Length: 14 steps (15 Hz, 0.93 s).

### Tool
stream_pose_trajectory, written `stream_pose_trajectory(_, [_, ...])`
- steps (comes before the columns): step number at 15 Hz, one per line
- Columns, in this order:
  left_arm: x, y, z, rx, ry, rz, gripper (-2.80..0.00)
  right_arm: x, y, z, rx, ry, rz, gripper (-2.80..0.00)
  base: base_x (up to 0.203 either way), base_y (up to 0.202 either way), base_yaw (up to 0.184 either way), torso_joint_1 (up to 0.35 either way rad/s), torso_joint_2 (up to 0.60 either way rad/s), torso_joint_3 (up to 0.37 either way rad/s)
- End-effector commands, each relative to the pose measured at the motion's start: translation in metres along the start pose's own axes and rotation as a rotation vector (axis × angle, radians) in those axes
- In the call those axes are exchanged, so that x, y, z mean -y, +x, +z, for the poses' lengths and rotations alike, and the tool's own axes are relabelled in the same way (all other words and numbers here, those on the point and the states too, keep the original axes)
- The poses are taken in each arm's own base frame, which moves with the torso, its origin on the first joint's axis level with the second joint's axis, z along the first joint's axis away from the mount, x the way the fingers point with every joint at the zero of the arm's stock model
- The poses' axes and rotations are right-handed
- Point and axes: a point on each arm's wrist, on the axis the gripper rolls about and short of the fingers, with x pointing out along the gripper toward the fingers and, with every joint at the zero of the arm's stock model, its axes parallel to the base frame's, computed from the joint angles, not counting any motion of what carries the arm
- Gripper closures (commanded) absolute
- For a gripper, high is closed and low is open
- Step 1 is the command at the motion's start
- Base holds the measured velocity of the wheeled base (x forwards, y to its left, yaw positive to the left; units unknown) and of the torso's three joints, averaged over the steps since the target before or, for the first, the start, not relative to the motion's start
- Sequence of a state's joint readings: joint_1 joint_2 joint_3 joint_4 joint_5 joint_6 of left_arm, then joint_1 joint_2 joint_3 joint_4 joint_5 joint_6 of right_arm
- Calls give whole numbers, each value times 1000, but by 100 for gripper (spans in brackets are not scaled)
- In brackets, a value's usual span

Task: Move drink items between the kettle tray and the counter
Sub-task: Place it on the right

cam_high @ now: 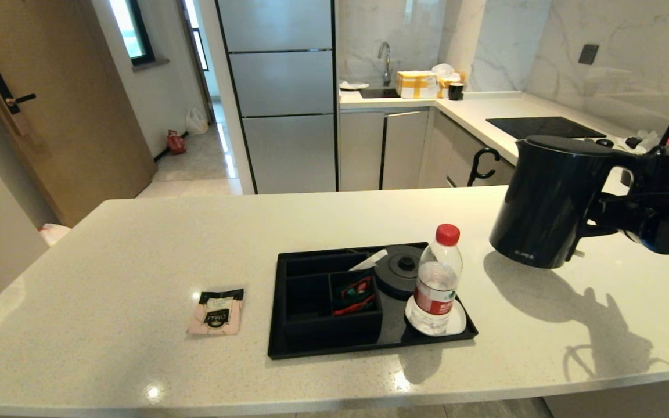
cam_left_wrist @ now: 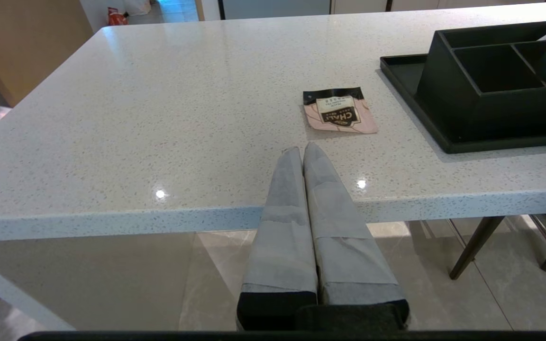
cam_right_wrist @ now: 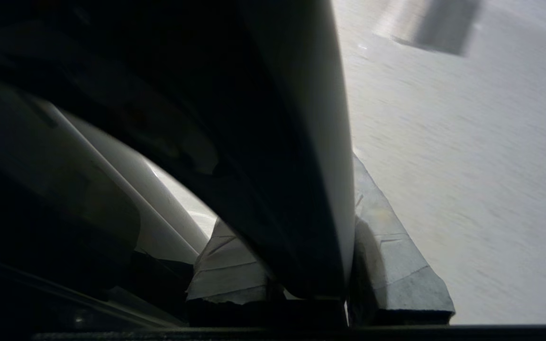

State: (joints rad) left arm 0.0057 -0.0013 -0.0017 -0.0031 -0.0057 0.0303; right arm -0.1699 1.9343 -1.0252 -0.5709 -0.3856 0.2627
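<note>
A clear water bottle with a red cap stood upright. Behind, a steel fridge, a sink tap and a taped yellow box were visible.

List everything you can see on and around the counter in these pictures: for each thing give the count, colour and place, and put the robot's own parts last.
kettle: 1, glossy black, lifted clear of the counter at the right, off its base
sachet: 1, pale pink with a black band, flat on the counter left of the tray
tray: 1, black, middle of the counter
kettle base: 1, dark and round, on the tray, bare
water bottle: 1, clear with a red cap, upright on the coaster
coaster: 1, white, near right corner of the tray
red packets: count unclear, in a tray compartment
counter: 1, off-white speckled
right gripper: 1, clamped on the kettle's handle
left gripper: 1, shut, parked off the counter's near edge
</note>
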Motion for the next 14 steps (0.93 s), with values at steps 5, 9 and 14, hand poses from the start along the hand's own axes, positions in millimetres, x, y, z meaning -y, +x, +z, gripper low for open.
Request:
stream_pose_trajectory(5, [0,0,0,-1,0,0,0,26,4,-22,81,4,-26,0,0,0,0,0,0,0])
stream_pose_trajectory(9, [0,0,0,-1,0,0,0,30,5,-38,113,-62,-17,0,0,0,0,0,0,0])
stream_pose_trajectory(14, [0,0,0,-1,0,0,0,31,8,-50,93,-86,-13,0,0,0,0,0,0,0])
